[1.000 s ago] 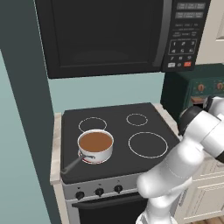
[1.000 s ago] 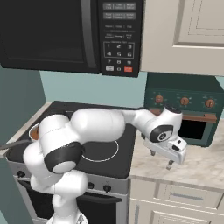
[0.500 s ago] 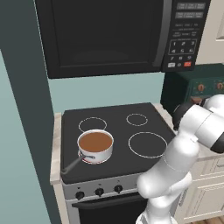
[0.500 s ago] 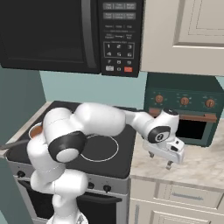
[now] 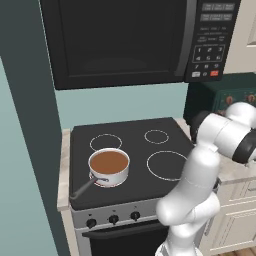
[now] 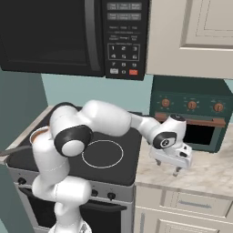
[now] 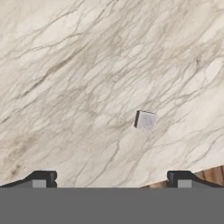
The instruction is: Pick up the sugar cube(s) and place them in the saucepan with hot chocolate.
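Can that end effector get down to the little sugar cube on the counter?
Probably yes. The end effector hangs open over the marble counter, and the sugar cube lies bare, with nothing beside or above it. It sits off-centre between the fingertips, so a small shift seems needed.

Your arm (image 6: 104,120) is glossy white, rounded segments. Dark grey joint rings. Your gripper (image 6: 167,167) is a white block, small dark fingertips (image 7: 43,178).

A black stove top (image 5: 135,150) with white burner rings is seen beneath a black microwave (image 5: 130,40) with a keypad. A dark green toaster oven (image 6: 193,118) with orange knobs is set on the marble counter (image 6: 205,170), just beside the stove. Cream cabinets (image 6: 191,36) are mounted above it.
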